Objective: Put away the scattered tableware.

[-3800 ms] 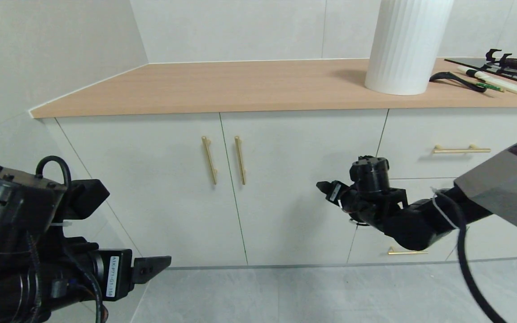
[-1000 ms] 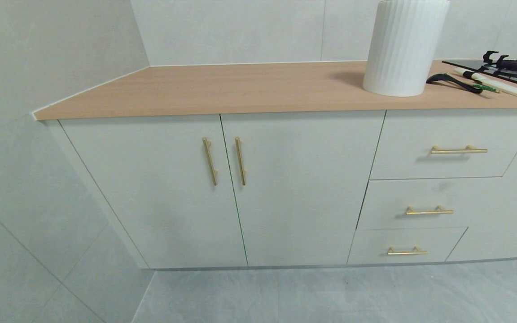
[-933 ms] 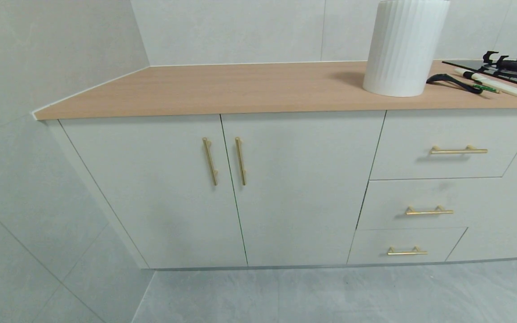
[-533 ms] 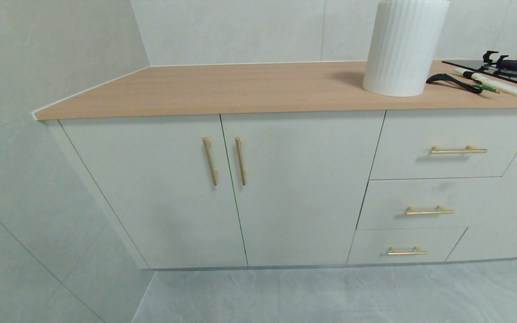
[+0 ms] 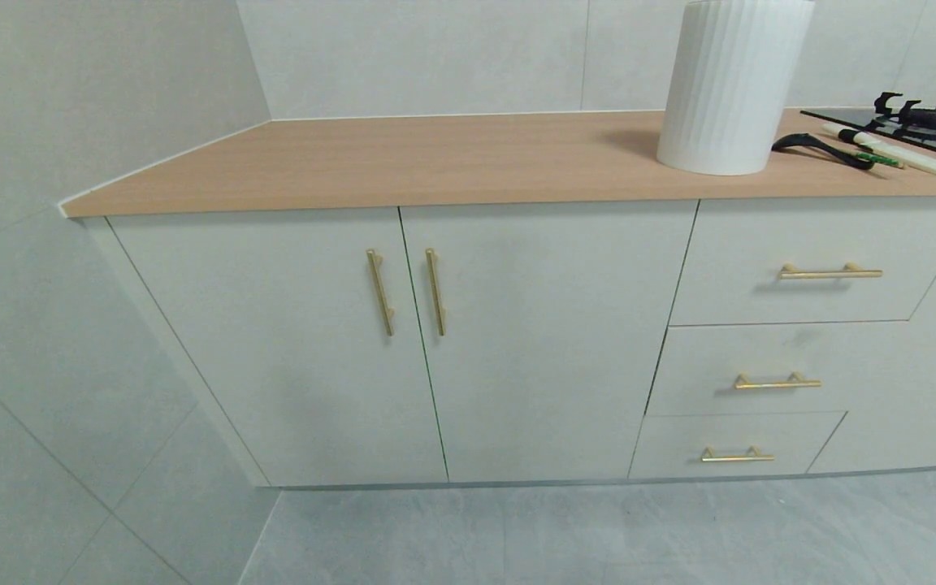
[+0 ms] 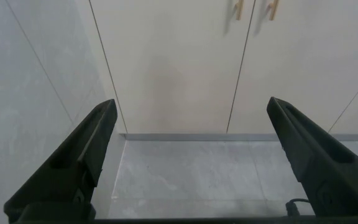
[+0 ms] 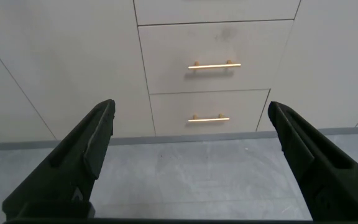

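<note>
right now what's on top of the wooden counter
A tall white ribbed container, and to its right a black utensil, a long white utensil and a black hob grate. Whatever lies behind the container is hidden by it.

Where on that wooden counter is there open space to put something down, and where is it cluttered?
The countertop lies bare from the corner wall to the white ribbed container. Beyond it, utensils crowd up against the stove.
</note>
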Available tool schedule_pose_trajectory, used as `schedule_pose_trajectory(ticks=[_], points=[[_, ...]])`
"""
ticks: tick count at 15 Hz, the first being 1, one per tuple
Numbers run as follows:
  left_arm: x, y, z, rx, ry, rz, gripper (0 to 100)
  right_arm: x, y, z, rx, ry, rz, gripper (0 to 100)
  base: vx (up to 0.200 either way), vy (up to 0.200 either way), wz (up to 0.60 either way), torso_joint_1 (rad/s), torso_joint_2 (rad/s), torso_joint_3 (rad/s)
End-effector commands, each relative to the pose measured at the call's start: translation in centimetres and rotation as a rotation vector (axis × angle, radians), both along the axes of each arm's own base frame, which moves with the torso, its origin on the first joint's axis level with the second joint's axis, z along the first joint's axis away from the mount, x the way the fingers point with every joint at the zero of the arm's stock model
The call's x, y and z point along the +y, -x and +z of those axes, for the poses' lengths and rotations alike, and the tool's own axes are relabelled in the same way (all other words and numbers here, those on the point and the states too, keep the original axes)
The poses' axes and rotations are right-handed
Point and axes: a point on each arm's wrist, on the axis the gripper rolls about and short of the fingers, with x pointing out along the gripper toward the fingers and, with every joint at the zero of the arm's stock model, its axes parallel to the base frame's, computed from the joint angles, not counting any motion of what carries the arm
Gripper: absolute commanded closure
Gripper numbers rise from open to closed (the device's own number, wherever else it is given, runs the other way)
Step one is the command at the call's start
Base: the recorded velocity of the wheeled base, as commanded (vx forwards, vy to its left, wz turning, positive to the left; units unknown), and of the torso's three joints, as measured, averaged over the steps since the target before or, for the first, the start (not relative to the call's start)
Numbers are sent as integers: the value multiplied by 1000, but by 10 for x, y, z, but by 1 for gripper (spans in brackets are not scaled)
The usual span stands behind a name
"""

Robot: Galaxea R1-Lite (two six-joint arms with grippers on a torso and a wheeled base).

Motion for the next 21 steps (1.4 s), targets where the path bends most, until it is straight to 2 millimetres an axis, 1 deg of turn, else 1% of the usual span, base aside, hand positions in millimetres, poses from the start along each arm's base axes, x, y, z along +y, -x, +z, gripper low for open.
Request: schedule_pose_trajectory(ticks=[1,3,18,21], points=[[0,0,0,1,3,0,0,0,0,0,3,1,1,0,0,0,0,0,0,0],[0,0,0,1,3,0,0,0,0,0,2,-1,13,0,0,0,0,0,0,0],[0,0,0,1,3,0,0,0,0,0,2,-2,15,0,0,-200,0,4,2,3],[0,0,0,1,3,0,0,0,0,0,2,-2,15,0,0,0,0,0,0,0]])
